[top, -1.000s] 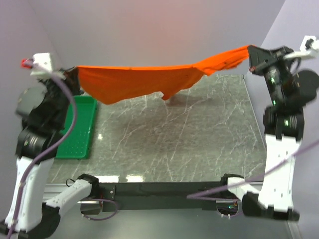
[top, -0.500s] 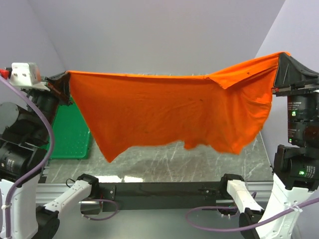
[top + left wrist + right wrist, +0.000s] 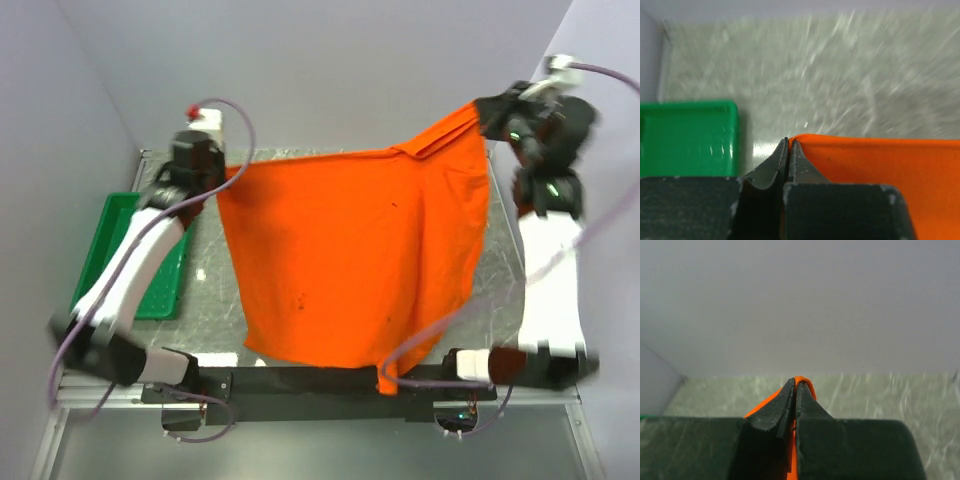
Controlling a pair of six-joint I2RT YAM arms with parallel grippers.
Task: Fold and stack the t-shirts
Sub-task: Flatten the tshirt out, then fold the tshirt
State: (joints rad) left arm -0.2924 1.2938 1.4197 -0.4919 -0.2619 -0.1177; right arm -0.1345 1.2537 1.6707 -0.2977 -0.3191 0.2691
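The orange t-shirt (image 3: 350,265) hangs spread between both grippers, high over the table, its lower edge draping past the table's front edge. My left gripper (image 3: 222,172) is shut on its left top corner; in the left wrist view (image 3: 789,142) the orange cloth (image 3: 880,170) stretches right from the closed fingers. My right gripper (image 3: 482,112) is shut on the right top corner, held higher; in the right wrist view (image 3: 795,382) a fold of orange cloth (image 3: 806,383) wraps over the fingertips.
A green tray (image 3: 120,265) lies at the table's left side, also seen in the left wrist view (image 3: 687,137). The grey marble table (image 3: 200,300) shows beside the shirt. Purple walls stand close on the left, back and right.
Both arms have moved down and inward, carrying the shirt. The shirt now hangs long and narrower, its hem reaching the front rail.
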